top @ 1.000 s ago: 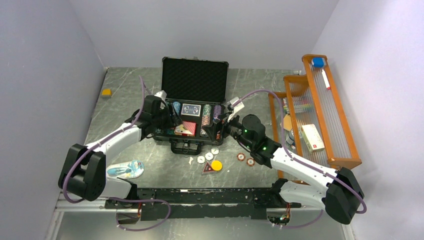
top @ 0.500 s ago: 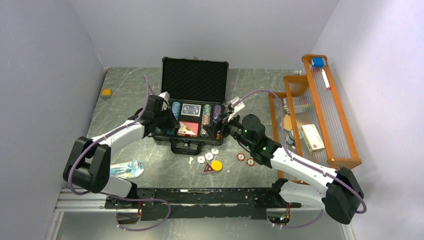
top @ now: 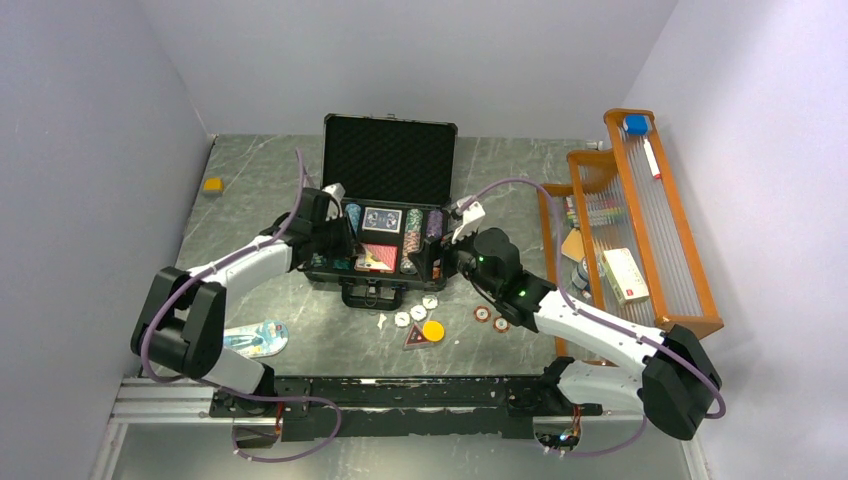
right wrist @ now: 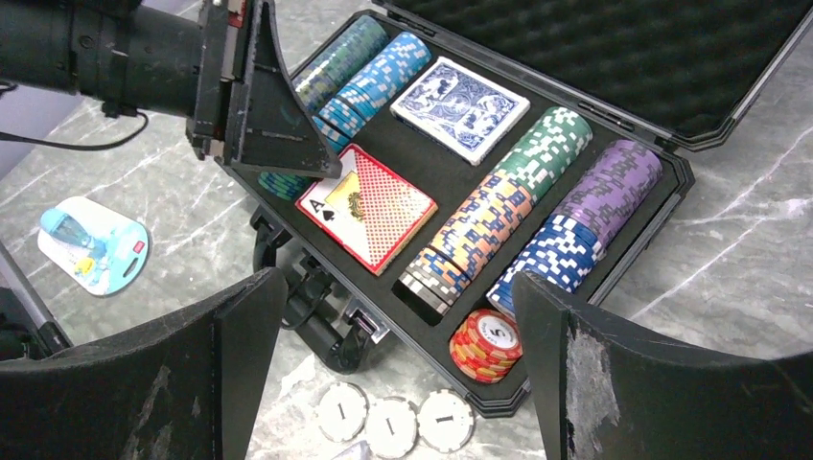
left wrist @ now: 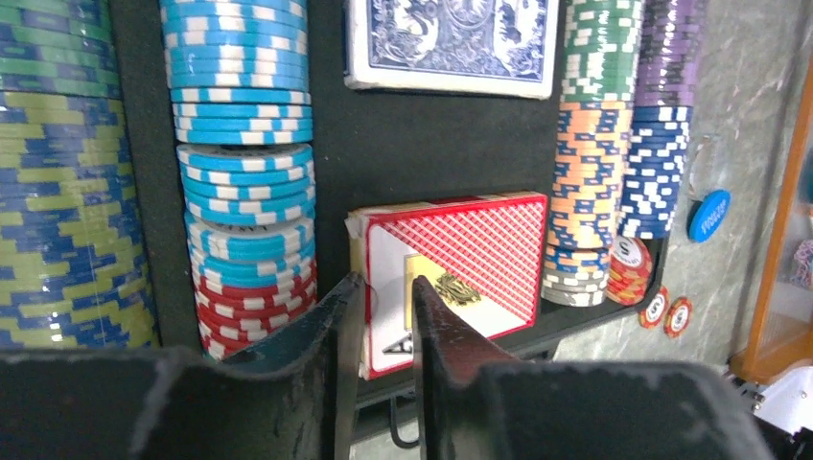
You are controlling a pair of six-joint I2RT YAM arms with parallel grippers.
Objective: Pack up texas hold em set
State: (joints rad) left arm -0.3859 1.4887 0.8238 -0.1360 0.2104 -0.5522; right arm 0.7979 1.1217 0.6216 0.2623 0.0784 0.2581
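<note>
The black briefcase (top: pixel 390 155) lies open mid-table, its foam tray holding rows of striped chips (left wrist: pixel 244 144), a blue deck (left wrist: pixel 451 43) and a red deck (right wrist: pixel 369 206). My left gripper (left wrist: pixel 383 286) hovers at the red deck's (left wrist: pixel 470 249) near-left corner, jaws a narrow gap apart with nothing between them. My right gripper (right wrist: pixel 398 280) is wide open above the case's near right corner, over a red chip stack (right wrist: pixel 486 343). On the table in front of the case lie white discs (right wrist: pixel 391 422), a yellow disc (top: pixel 433 329) and two red chips (top: pixel 491 318). A blue disc (left wrist: pixel 709 215) lies right of the case.
An orange wooden rack (top: pixel 650 230) with odd items stands along the right side. A blue-white blister pack (top: pixel 250 338) lies near the left arm's base. A small yellow block (top: pixel 212 184) sits at the far left, and a dark triangular piece (top: pixel 415 338) beside the yellow disc.
My left gripper has narrowed its jaws over the case's left half. The right gripper has edged slightly toward the case.
</note>
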